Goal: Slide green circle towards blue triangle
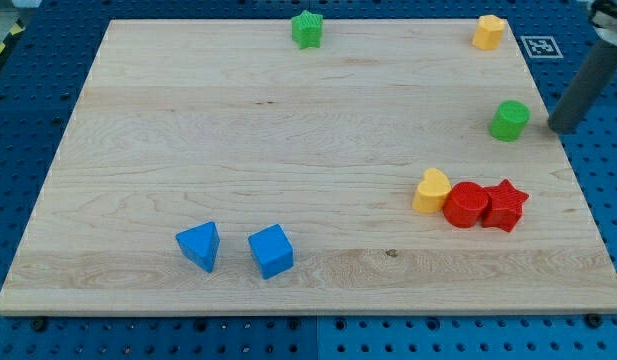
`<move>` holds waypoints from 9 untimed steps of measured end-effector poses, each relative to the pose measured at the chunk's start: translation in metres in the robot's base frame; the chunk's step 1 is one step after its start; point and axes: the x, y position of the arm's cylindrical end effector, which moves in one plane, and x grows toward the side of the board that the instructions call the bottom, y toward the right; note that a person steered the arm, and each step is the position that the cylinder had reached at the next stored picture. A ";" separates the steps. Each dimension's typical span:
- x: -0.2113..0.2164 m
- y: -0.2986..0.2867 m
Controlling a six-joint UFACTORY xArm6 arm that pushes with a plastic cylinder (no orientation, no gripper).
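Resting right of green circle (509, 120), my tip (559, 127) (holding nothing); at the lower left, two blue blocks.

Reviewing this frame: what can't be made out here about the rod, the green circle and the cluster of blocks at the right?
- My tip: beside the green circle, on the view's right; contact versus a small gap is unclear from this angle.
- Rod's upper part: cut off by the view's top right edge, and blurred.
- Yellow block, red cylinder, red star: packed together, so their hidden sides cannot be seen.
- Blue triangle: its far faces are hidden.
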 end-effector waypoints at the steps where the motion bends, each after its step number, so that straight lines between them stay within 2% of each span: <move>1: -0.007 -0.035; 6: -0.014 -0.135; 9: 0.061 -0.200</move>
